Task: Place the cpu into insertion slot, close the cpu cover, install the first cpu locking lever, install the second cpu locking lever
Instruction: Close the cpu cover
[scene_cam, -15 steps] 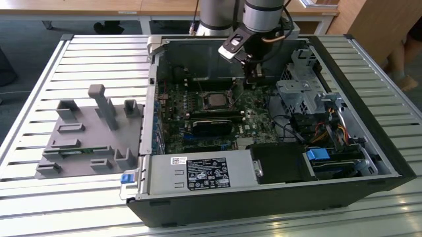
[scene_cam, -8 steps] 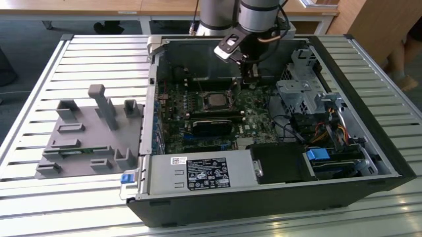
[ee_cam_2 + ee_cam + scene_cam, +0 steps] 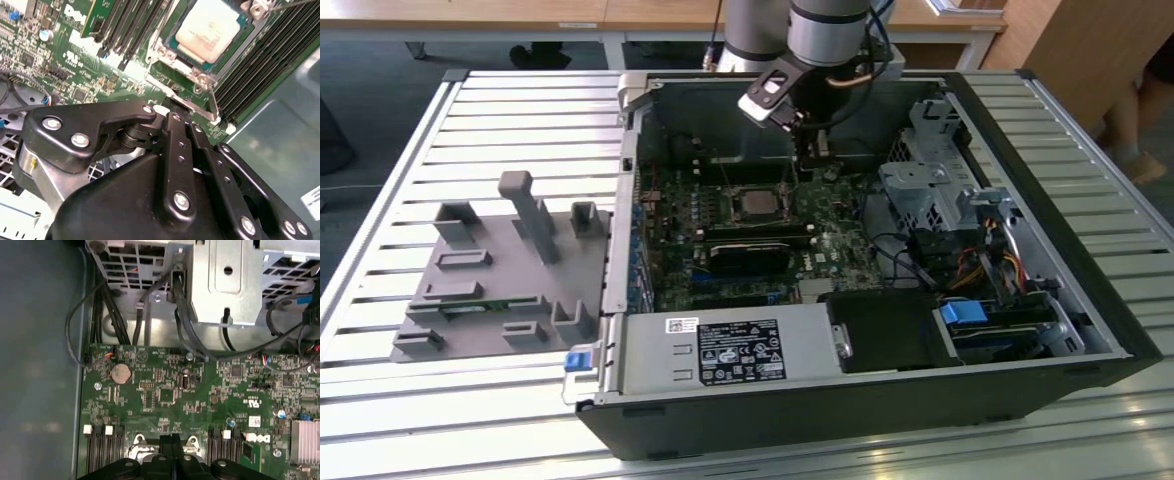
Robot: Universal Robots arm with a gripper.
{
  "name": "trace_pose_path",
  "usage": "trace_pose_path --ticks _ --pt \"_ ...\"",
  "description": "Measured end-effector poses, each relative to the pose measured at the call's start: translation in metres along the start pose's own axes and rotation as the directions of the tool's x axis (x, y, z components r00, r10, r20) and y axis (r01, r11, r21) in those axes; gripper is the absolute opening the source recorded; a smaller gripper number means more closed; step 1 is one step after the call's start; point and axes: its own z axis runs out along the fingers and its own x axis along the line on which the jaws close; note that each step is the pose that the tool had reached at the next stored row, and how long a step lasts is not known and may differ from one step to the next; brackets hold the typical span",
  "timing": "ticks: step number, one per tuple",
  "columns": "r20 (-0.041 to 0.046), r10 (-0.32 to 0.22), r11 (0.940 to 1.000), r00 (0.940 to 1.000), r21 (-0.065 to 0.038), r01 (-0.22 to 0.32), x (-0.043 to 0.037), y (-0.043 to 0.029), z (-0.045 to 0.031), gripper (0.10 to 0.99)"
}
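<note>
The cpu [image 3: 207, 30] lies flat in the insertion slot [image 3: 758, 204], silvery top up, green board around it. The cpu cover [image 3: 196, 73], a silver frame, lies down around the chip's edges. A thin metal locking lever [image 3: 172, 94] runs along the near side of the socket. My gripper [image 3: 172, 440] hangs inside the open computer case [image 3: 1067, 300], just beyond the socket in the exterior view. Its two black fingers [image 3: 175, 150] are pressed together, their tips right at the lever's end. Whether they touch the lever I cannot tell.
A grey power supply box [image 3: 727, 352] sits at the case's near side. A drive cage [image 3: 927, 195] and cable bundles [image 3: 987, 265] fill the exterior view's right. Black memory slots [image 3: 260, 60] flank the socket. A grey fixture with pegs [image 3: 500, 270] stands on the slatted table.
</note>
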Motion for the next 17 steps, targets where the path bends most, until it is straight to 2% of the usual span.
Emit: trace_pose_path --ticks 7,17 --pt "0.0000 0.000 1.0000 1.0000 0.000 0.000 0.0004 -0.0111 0.0008 0.106" --pt "0.0002 0.000 1.0000 1.0000 0.000 0.000 0.0008 -0.0230 0.0066 0.106"
